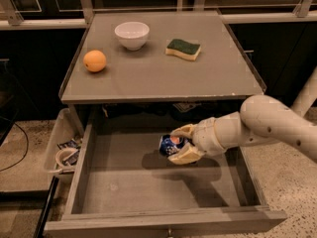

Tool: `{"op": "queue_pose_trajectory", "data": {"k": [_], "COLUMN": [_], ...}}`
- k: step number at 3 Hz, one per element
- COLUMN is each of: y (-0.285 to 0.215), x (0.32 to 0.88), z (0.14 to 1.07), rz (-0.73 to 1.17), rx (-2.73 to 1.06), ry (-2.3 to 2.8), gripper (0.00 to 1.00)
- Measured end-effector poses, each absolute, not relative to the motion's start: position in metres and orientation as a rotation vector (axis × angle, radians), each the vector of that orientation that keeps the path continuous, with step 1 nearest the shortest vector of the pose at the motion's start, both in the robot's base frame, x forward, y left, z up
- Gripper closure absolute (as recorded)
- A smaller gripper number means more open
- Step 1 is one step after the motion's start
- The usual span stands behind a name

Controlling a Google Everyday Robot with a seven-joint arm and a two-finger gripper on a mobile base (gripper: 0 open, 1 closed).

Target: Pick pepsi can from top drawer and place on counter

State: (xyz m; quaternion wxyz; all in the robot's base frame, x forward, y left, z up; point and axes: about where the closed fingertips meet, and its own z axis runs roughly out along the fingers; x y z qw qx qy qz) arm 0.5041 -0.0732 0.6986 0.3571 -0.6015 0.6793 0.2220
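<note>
The pepsi can (169, 144) is dark blue with a red-white logo and lies on its side between my fingers. My gripper (179, 144) is shut on it and holds it above the bottom of the open top drawer (119, 182), near the drawer's back middle. My white arm reaches in from the right. The grey counter (158, 76) lies just above and behind the gripper.
On the counter stand a white bowl (132, 34), an orange (94, 61) and a green-yellow sponge (184, 49). A whitish bin of clutter (62, 150) sits on the floor left of the drawer. The drawer's front wall (163, 222) is nearest the camera.
</note>
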Motion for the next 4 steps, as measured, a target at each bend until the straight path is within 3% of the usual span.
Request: {"op": "queue_pose_trajectory", "data": {"k": [2, 4], "y": [-0.098, -0.122], "x": [0.526, 0.543], "z": [0.813, 0.842], "rz": [0.425, 0.363], "rx": [-1.619, -1.562], "ry": [1.678, 1.687], "gripper": [1.00, 1.00]}}
